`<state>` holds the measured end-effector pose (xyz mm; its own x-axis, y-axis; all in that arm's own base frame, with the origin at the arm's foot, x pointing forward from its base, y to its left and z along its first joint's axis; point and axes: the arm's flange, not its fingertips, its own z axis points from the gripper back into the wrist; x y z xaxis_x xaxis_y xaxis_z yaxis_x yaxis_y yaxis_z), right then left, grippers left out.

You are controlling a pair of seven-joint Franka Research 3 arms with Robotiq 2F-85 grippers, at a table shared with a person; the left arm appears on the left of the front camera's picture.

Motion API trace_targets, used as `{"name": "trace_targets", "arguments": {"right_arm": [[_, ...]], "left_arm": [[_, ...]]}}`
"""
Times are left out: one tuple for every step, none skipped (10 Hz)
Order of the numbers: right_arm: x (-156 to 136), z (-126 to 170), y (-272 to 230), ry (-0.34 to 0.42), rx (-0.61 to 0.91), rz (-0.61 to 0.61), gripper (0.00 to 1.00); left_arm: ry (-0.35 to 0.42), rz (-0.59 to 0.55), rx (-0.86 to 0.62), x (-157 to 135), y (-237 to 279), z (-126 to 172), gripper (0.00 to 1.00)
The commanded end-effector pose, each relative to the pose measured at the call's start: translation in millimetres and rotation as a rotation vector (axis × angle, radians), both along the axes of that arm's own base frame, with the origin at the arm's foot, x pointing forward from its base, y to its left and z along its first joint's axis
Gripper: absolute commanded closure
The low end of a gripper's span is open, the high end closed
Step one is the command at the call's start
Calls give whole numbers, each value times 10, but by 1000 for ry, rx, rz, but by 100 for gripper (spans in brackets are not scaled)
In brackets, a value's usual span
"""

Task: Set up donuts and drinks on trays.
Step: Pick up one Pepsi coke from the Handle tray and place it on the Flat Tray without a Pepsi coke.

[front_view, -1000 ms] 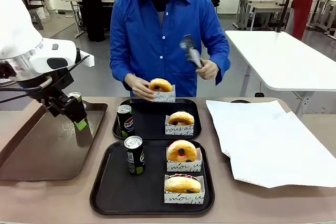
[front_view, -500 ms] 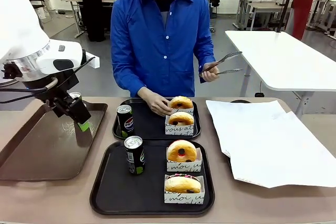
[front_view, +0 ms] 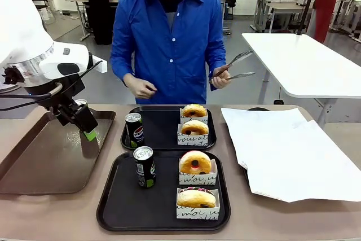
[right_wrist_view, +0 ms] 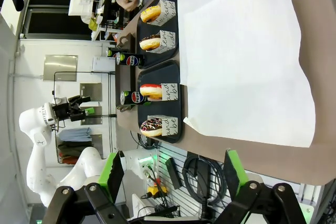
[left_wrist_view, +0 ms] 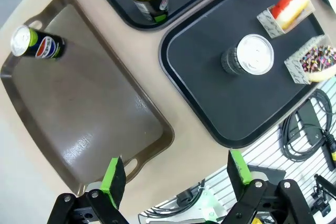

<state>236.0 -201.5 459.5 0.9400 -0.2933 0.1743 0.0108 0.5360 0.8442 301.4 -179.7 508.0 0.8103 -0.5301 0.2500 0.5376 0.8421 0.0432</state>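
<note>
Withdrawn: the person's hand (front_view: 141, 88), off the far tray (front_view: 168, 129) after leaving a second donut (front_view: 194, 110) at its 1 o'clock. Near tray (front_view: 163, 193): two donuts, one can (front_view: 144, 167). Both trays now appear stocked. Left claw (left_wrist_view: 176, 174), right claw (right_wrist_view: 170, 170): wide open, empty.

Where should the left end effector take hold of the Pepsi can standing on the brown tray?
Grip the can on the brown tray around its round side wall, below the silver top, coming from above. It stands upright and alone by the tray's far handle, and the left end effector is open.
</note>
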Motion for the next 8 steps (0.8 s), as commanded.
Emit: {"name": "trace_targets", "arguments": {"right_arm": [[-16,-19,14,1,0,2,0],[-16,-19,14,1,0,2,0],[-16,-19,14,1,0,2,0],[-16,-19,14,1,0,2,0],[-16,-19,14,1,0,2,0],[-16,-19,14,1,0,2,0],[-16,-19,14,1,0,2,0],[-16,-19,14,1,0,2,0]], "left_arm": [[23,95,-7,377,319,176,0],[32,151,6,474,533,200,0],[37,212,21,577,723,233,0],[42,255,29,616,925,233,0],[47,321,31,623,1161,194,0],[52,356,39,729,1288,232,0],[54,387,47,766,1398,242,0],[58,409,49,769,1448,247,0]]}}
